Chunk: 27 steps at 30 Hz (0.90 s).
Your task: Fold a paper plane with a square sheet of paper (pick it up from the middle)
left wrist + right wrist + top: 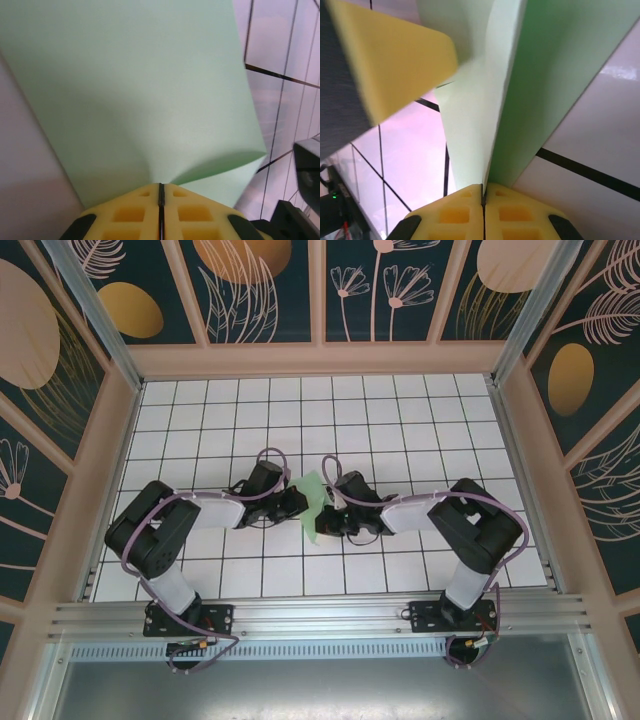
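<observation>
Pale green, thin square sheet of paper is held up between my two claws over the middle of the white grid-tiled table. My left gripper is clamped on its bent edge, jaws together. My right gripper is likewise closed on a doubled layer. For a clean crease I'd match the edges first, keep the tension even, and move both claws together so nothing tears or slips.

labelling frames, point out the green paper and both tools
green paper (315,496), top view, its visible middle
left tool (161,186), left wrist view, seam between fingertips
right tool (483,186), right wrist view, seam between fingertips
</observation>
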Tool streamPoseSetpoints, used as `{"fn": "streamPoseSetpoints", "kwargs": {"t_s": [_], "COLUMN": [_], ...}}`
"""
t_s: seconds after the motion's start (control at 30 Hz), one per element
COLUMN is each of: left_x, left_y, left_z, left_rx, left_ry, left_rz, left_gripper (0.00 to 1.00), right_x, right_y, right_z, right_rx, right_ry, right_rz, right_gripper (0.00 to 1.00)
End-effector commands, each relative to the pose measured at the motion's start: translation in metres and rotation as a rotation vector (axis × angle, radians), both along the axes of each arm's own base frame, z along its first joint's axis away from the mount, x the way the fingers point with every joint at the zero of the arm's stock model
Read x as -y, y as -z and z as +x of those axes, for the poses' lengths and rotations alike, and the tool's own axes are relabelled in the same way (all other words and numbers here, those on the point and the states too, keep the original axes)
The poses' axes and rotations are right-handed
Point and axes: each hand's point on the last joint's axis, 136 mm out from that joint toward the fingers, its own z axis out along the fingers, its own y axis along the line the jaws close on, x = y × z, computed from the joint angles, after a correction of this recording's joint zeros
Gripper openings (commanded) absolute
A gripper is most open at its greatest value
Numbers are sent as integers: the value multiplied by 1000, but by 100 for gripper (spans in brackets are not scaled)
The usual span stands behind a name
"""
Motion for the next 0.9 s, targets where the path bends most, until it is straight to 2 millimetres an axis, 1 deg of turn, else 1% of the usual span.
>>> {"fn": "streamPoseSetpoints", "kwargs": {"t_s": [0.0, 0.03, 0.1, 0.17, 0.2, 0.3, 0.37, 0.53, 0.6, 0.67, 0.7, 0.87], "left_x": [7, 8, 7, 6, 5, -2, -5, -7, -2, 5, 7, 10], "left_y": [-38, -44, -59, -68, -69, -66, -65, -63, -66, -69, -68, -63], "left_z": [11, 12, 14, 13, 11, 8, 6, 9, 10, 11, 11, 11], "left_rx": [86, 94, 109, 106, 94, 62, 46, 25, 19, 4, -3, -26], "left_ry": [-12, -18, -39, -61, -74, -126, -171, -244, -244, -232, -228, -232], "left_rz": [-58, -68, -86, -112, -121, -132, -174, -239, -279, -334, -349, -370], "left_gripper": [21, 22, 35, 36, 38, 43, 43, 48, 48, 52, 52, 53], "right_x": [2, 3, 3, 3, 4, 10, 11, 16, 14, 14, 13, 11], "right_y": [-1, 1, 4, 7, 8, 11, 11, 11, 11, 12, 12, 15], "right_z": [5, 6, 8, 11, 12, 19, 21, 24, 24, 23, 23, 21], "right_rx": [73, 90, 142, 199, 226, 302, 347, 427, 440, 451, 453, 461], "right_ry": [-9, -16, -44, -59, -69, -74, -83, -97, -111, -121, -128, -140], "right_rz": [-66, -89, -136, -173, -191, -261, -282, -311, -303, -317, -317, -326], "right_gripper": [7, 7, 6, 5, 5, 5, 5, 5, 5, 5, 5, 2]}}
